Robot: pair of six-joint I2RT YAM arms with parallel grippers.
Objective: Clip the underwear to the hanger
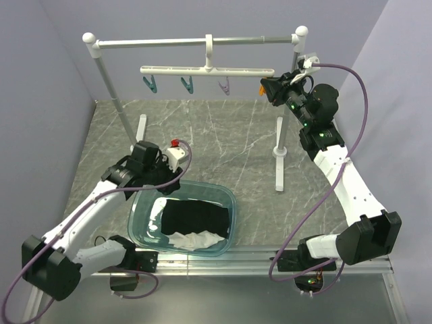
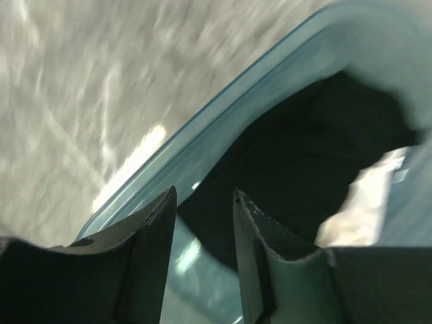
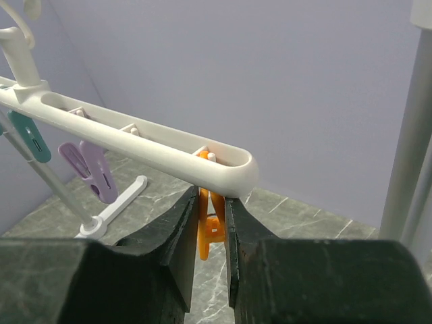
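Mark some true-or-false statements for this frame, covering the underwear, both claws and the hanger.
1. The black underwear lies in the teal basin. True.
2. The right claw is open, clear of the hanger. False: it is shut on the orange peg at the hanger's end.
3. The left claw holds the underwear. False: it is open and empty, over the basin's rim.
4. The hanger hangs from the rack. True.
5. A white cloth lies in the basin too. True.
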